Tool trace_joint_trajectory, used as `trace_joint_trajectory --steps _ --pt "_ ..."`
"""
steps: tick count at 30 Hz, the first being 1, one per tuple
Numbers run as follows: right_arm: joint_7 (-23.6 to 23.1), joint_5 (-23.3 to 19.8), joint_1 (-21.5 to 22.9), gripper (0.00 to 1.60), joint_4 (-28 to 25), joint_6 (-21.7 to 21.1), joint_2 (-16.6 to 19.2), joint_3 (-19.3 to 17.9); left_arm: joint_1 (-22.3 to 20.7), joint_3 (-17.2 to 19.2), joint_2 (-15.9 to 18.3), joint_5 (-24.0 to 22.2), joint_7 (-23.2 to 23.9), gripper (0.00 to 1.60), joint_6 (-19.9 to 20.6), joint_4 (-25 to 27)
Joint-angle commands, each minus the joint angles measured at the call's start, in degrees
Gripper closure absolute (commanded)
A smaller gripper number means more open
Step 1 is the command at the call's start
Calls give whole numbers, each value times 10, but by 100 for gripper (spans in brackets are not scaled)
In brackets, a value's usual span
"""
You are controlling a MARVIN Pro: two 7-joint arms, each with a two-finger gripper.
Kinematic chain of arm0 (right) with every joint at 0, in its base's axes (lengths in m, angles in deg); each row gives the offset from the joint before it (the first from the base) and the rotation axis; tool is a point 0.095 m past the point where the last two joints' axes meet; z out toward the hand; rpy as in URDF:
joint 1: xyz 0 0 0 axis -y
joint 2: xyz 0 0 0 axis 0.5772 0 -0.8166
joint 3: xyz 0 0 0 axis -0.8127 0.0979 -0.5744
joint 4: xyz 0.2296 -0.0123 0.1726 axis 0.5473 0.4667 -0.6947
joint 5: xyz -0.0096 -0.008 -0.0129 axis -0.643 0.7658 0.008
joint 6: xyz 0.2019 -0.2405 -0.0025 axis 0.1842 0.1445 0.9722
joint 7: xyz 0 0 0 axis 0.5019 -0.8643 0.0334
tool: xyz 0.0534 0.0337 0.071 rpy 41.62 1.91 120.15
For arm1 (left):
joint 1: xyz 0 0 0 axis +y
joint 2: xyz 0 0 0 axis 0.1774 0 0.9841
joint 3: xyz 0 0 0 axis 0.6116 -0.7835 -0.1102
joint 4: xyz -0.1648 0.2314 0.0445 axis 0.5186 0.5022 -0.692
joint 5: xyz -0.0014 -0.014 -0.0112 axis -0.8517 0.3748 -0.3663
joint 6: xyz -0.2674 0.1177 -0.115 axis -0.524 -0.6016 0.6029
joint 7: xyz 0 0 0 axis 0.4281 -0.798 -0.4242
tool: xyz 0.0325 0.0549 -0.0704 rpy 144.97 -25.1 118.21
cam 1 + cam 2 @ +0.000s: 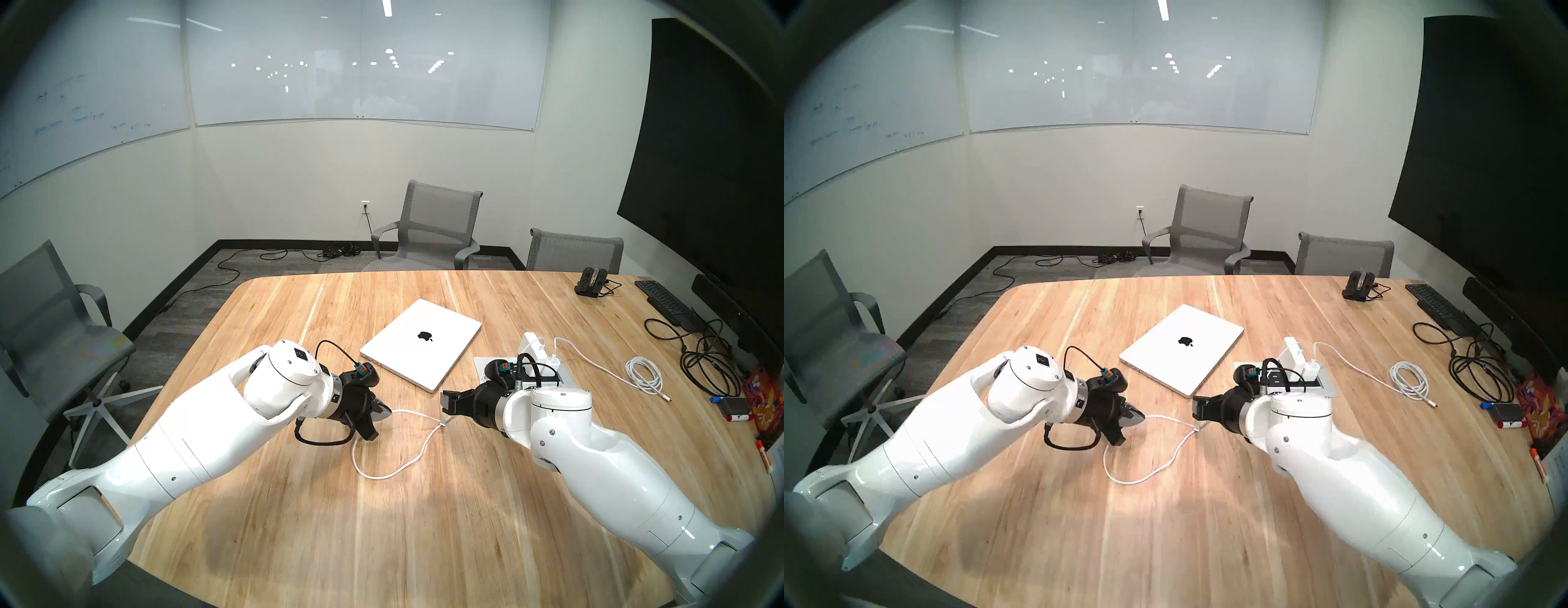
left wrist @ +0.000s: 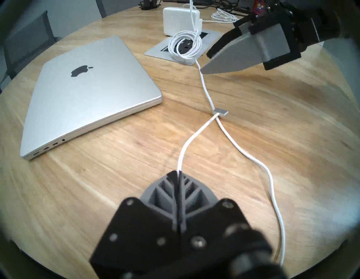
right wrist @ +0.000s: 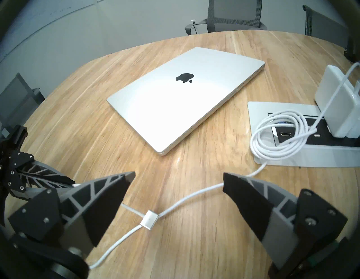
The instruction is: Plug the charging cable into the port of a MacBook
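Nearest the left wrist camera, the left gripper [image 2: 178, 173] has its fingers pressed together on the charging cable [image 2: 196, 134], pinching the white cord a little way back from its plug [image 2: 220, 111]. The flat silvery plug lies on the wooden table [image 1: 424, 530], where the cord crosses over itself, just in front of the right gripper [image 3: 175, 187], whose fingers stand spread wide and empty above it.

The MacBook [image 1: 420, 344] lies closed beyond the plug, its port edge facing the left arm; the ports show in the left wrist view as small slots along that near side.

The likely trouble is the grip point: held by the cord, the plug would dangle and twist, so it may meet the port skewed or flipped. The crossed loop could also snag or tighten as the cord lifts, and a pull could drag on the white charger brick [image 3: 339, 101] seated in the table's power outlet panel [image 3: 288, 109], where the slack sits coiled.

Off to the right lie a second coiled white cable [image 1: 645, 375], black cables and a keyboard [image 1: 666, 303], all well apart. Nothing stands between plug and laptop.
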Motion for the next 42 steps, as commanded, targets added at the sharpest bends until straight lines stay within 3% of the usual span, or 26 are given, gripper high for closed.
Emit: trace_joint_trajectory --steps 1,18,33,42 --pt "0 1 4 0 -9 0 -1 -1 0 32 3 -27 1 160 2 16" --pt "0 1 4 0 -9 0 -1 -1 40 74 33 -62 -18 160 9 44" --pt "0 1 4 0 -9 0 -1 -1 124 149 55 -102 -99 160 16 91" --pt "0 1 4 0 -9 0 -1 -1 169 185 49 -124 -160 160 37 106"
